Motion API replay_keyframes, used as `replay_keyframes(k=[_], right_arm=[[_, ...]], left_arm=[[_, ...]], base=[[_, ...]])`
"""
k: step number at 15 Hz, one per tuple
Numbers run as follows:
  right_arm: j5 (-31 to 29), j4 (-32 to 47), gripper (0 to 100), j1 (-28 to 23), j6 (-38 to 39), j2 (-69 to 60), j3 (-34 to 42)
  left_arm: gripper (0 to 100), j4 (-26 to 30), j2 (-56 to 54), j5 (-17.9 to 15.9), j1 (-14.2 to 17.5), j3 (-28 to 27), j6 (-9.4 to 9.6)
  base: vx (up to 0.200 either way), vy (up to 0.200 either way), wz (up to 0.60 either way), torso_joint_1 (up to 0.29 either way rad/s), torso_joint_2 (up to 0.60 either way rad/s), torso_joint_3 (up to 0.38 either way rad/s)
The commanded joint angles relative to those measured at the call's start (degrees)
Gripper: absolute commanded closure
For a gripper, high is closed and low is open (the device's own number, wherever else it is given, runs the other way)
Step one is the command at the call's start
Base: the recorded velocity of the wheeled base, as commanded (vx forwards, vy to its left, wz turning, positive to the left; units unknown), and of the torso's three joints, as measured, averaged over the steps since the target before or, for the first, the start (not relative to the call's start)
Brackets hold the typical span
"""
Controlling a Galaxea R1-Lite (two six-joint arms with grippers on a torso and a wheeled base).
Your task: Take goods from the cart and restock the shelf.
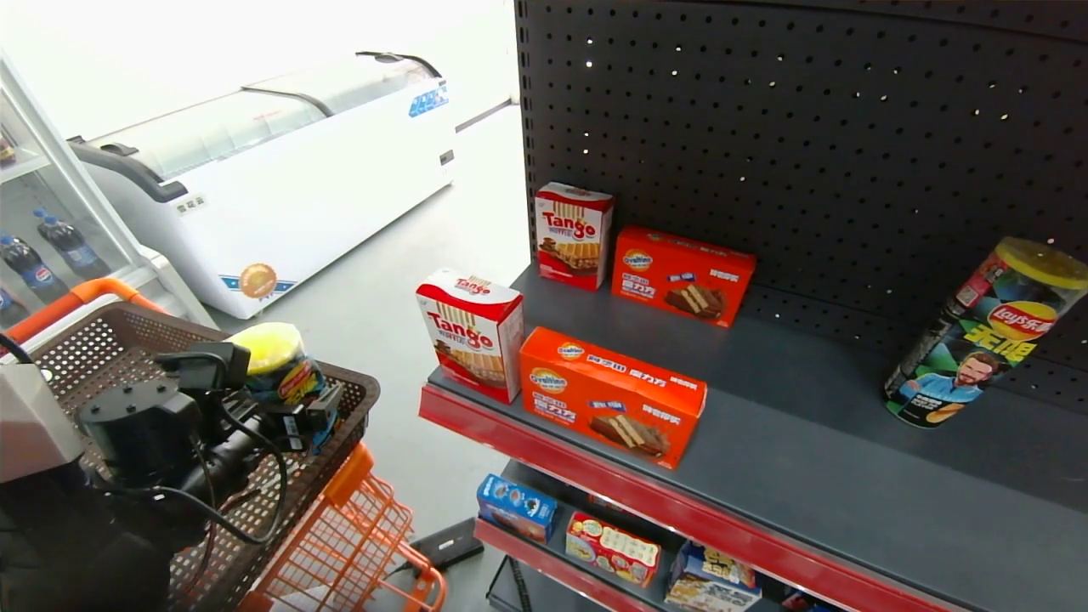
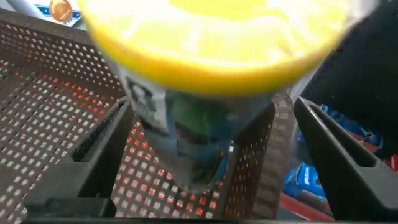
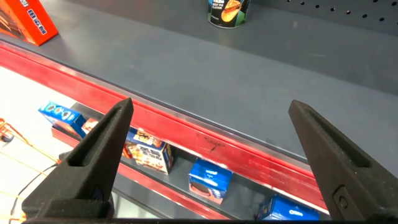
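My left gripper (image 1: 280, 395) is open around a chip can (image 1: 274, 361) with a yellow lid, upright over the brown mesh cart basket (image 1: 102, 340). In the left wrist view the can (image 2: 193, 137) sits between the black fingers (image 2: 99, 155) of the gripper (image 2: 208, 106). The dark shelf board (image 1: 807, 442) carries two orange boxes (image 1: 612, 395), two red-and-white wafer boxes (image 1: 470, 331) and another chip can (image 1: 986, 340) at the back right. My right gripper (image 3: 210, 106) hangs open, holding nothing, above the shelf's red front edge (image 3: 205, 137), with that chip can (image 3: 228, 12) beyond it.
A black pegboard (image 1: 807, 127) backs the shelf. Lower shelves hold small boxes (image 1: 612, 548), also visible under the red edge (image 3: 208, 177). A white chest freezer (image 1: 280, 187) and a drinks cooler (image 1: 42, 246) stand to the left. Bare shelf space lies between the orange boxes and the can.
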Motion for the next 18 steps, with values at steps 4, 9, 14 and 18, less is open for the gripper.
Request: replay_keyframes(k=[4, 9, 14, 18], right_arm=[[0.0, 0.0, 0, 0.0, 0.0, 0.0, 0.0], [0.0, 0.0, 0, 0.0, 0.0, 0.0, 0.0], [0.0, 0.0, 0, 0.0, 0.0, 0.0, 0.0], [0.0, 0.0, 0, 0.0, 0.0, 0.0, 0.0]], left_arm=[[0, -0.1, 8.0, -0.1, -0.2, -11.7, 0.06], [100, -0.1, 8.7, -0.2, -0.4, -15.0, -0.02], [100, -0.1, 4.8, -0.4, -0.2, -15.4, 0.50], [100, 1.9, -4.5, -0.3, -1.8, -15.1, 1.38]], base=[[0.000, 0.000, 0.00, 0.000, 0.00, 0.000], [0.000, 0.000, 0.00, 0.000, 0.00, 0.000], [0.000, 0.000, 0.00, 0.000, 0.00, 0.000], [0.000, 0.000, 0.00, 0.000, 0.00, 0.000]])
